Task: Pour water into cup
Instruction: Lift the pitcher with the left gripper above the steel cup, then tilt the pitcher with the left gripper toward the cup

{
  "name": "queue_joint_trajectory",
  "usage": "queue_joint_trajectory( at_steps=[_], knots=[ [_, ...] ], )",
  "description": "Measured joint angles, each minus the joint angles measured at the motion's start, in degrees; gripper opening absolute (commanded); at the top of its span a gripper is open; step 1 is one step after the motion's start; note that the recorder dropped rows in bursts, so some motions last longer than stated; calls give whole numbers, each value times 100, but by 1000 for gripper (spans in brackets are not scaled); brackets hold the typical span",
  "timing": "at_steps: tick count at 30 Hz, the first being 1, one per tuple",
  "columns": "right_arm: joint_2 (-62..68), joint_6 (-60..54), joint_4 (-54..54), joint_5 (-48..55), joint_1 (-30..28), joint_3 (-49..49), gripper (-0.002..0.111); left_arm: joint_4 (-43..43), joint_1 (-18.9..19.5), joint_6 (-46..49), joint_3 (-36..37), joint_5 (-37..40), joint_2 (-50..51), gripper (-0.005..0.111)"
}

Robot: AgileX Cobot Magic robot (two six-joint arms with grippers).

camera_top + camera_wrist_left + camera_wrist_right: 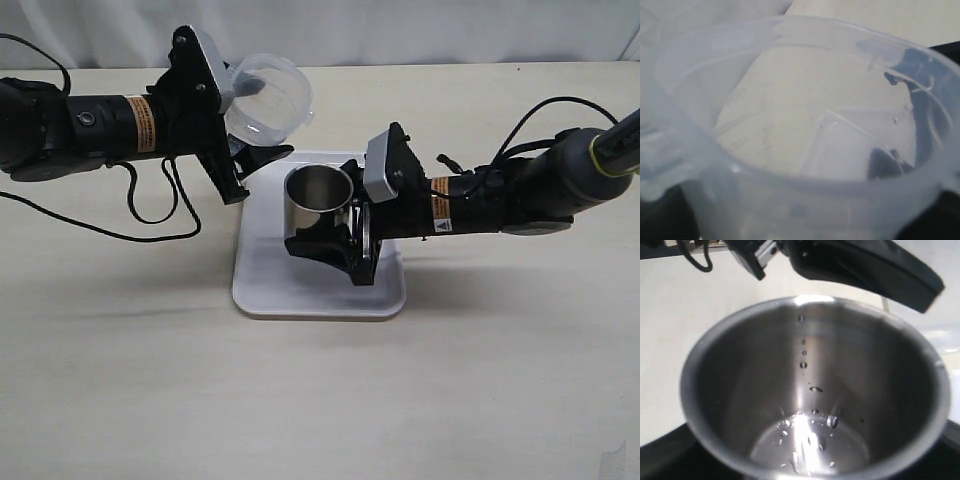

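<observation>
The steel cup (319, 199) is in the air above the white tray (300, 295). My right gripper (335, 243) is shut around its lower wall. In the right wrist view the cup (740, 370) fills the frame, with a little water (810, 442) pooled at its bottom and drops running down its inner wall. My left gripper (250, 125) is shut on a translucent plastic container (268, 95) and holds it tilted above and to the left of the cup, mouth towards the camera. The container (790, 200) fills the left wrist view; I see no water in it.
The tray lies in the middle of a beige table (130, 370). Black cables (150, 215) trail from the left arm over the table. A pale curtain (400, 30) hangs behind the table's far edge. The left gripper's black finger (865, 265) hangs over the cup's far rim.
</observation>
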Motion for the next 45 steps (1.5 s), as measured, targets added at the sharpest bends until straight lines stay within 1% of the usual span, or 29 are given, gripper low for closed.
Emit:
queue_joint_trajectory(
  at_steps=[5, 14, 27, 39, 45],
  knots=[
    [0, 0, -270, -230, 0, -64, 4, -49, 0, 141, 0, 0, 0, 0],
    [0, -21, -435, -262, 0, -91, 4, -85, 0, 156, 0, 0, 0, 0],
    [527, -43, -919, -627, 0, -686, 4, -85, 0, 187, 0, 0, 0, 0],
    [541, 5, -932, -659, 0, -735, 4, -85, 0, 804, 0, 0, 0, 0],
    [541, 5, -932, -668, 0, -735, 4, -85, 0, 1189, 0, -118, 0, 0]
  ],
)
